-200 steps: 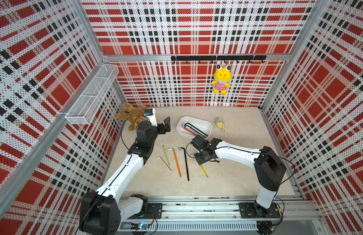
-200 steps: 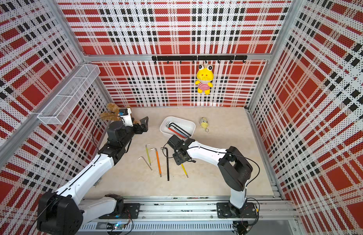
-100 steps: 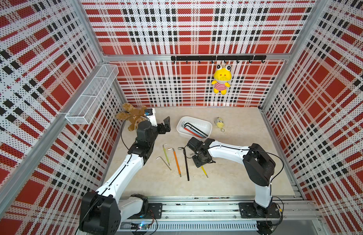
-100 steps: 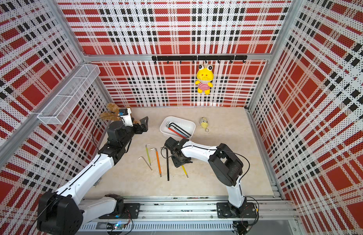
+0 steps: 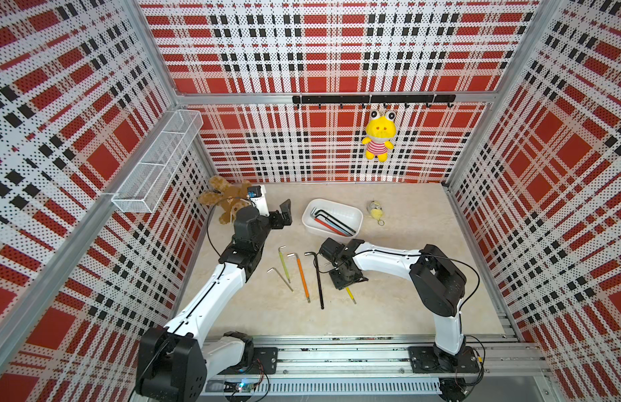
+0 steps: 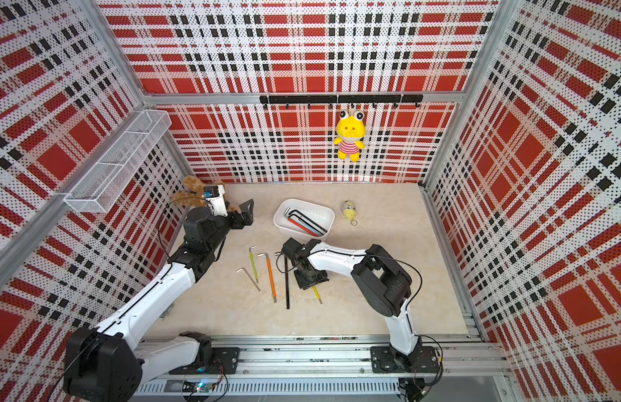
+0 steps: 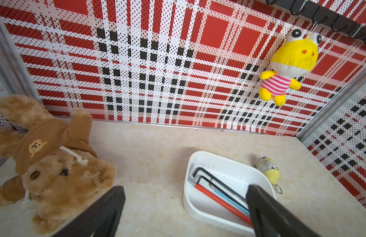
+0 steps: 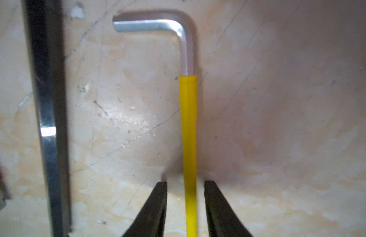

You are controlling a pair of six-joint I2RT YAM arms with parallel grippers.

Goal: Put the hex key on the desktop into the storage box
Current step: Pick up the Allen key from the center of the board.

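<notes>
Low over the counter [image 5: 406, 278] with the right end effector [image 8: 185, 184], partly open, straddling the yellow-sleeved hex key [image 8: 189, 123] with a narrow gap on each side: touching neither pad, not yet gripped. Flat on the counter with that key, just beside a long black hex key [image 8: 48, 123], near the storage box [image 5: 340, 208] but outside it. Wide open and empty with the left end effector [image 7: 185, 187], raised between the teddy bear [image 7: 54, 168] and the storage box.
</notes>
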